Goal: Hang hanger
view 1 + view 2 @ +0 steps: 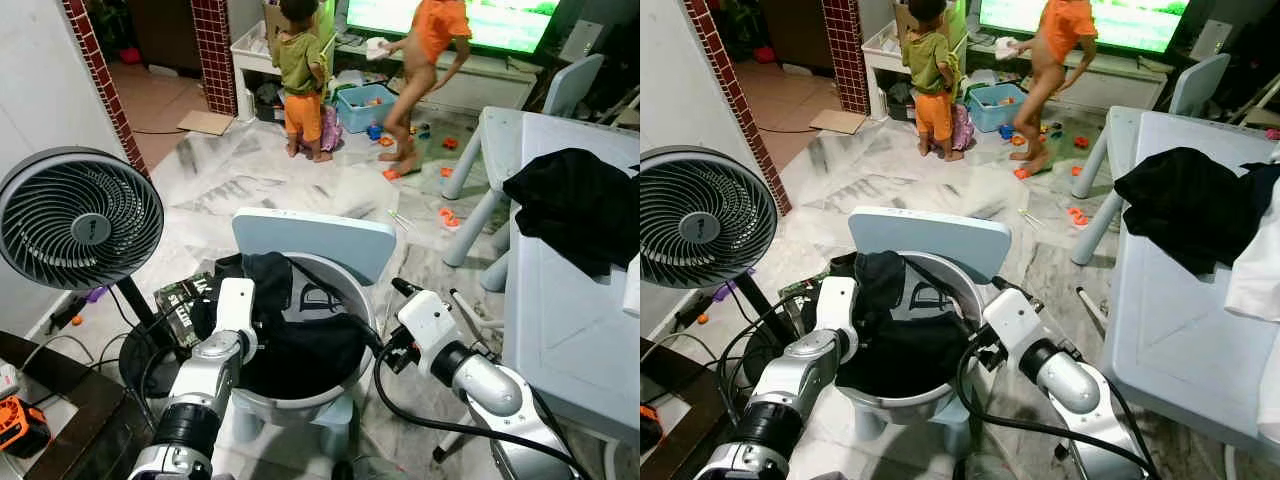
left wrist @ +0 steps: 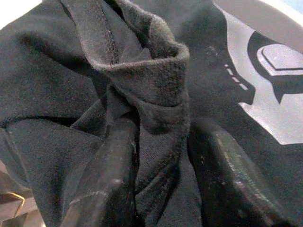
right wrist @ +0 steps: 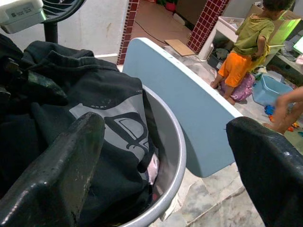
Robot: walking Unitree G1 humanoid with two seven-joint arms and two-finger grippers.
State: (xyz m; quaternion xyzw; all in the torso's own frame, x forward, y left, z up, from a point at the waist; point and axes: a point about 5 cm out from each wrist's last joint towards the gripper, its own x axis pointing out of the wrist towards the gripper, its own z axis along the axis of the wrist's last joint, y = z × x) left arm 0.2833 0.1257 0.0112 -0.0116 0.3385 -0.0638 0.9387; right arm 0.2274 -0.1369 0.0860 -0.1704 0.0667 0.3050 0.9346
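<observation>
Left gripper [image 2: 161, 189] down in basin [image 1: 365, 330] on small blue chair [image 1: 315, 240], fingers pinched on fold of black shirt [image 1: 300, 350]. Right gripper [image 3: 165, 165] spread wide, empty, at basin rim. Couldn't spot hanger anywhere, so nothing to hang yet. Likely snags: thin pinch slipping, shirt dragging other laundry out, light basin tipping off chair. Kids [image 1: 300, 70] playing further back, another black garment [image 1: 585, 205] on desk [image 1: 570, 330].

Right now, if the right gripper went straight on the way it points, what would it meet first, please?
Probably the light blue chair back; the open right gripper straddles the grey basin's rim, and the chair back lies beyond. Depth is uncertain.
</observation>
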